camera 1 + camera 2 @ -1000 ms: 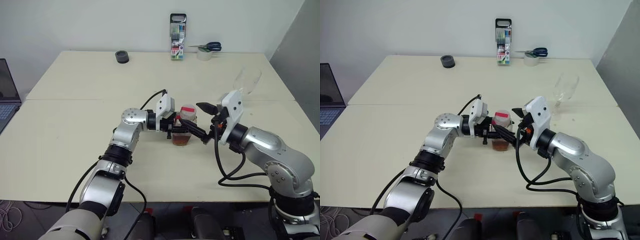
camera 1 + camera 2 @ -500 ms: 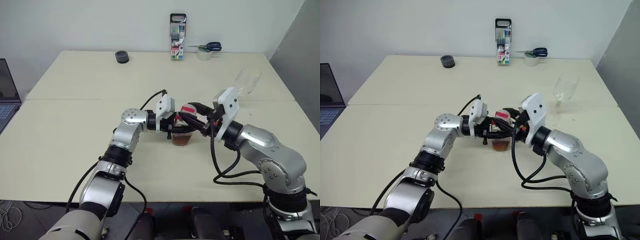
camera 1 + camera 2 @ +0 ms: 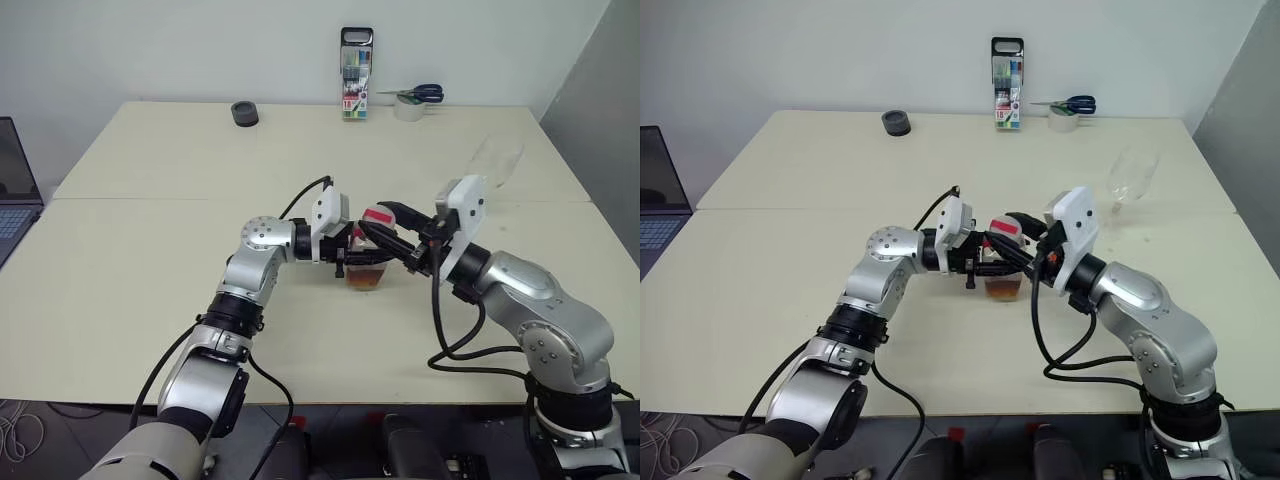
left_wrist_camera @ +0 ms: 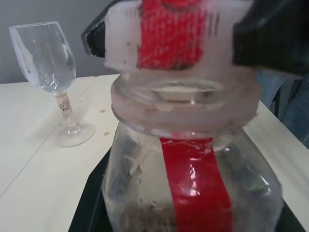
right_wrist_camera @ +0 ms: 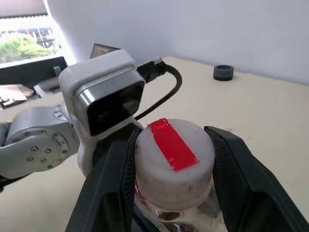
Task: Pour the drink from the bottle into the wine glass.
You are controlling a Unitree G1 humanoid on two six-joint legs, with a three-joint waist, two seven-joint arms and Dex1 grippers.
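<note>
Two sets of fingers on the bottle (image 3: pixel 366 262), left fingers (image 3: pixel 345 256) clamping its body, right fingers (image 5: pixel 241 169) closed around its cap (image 5: pixel 172 161)

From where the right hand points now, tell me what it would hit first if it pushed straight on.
The right hand already grips the bottle by its cap, so the bottle comes first. Just behind it sits the left hand, which probably takes the push next; depth is unclear.

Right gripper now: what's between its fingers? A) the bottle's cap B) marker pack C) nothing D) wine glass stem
A. In the right wrist view the right gripper has a black finger on each side of the bottle's white cap with its red strip, while the left gripper holds the body.
</note>
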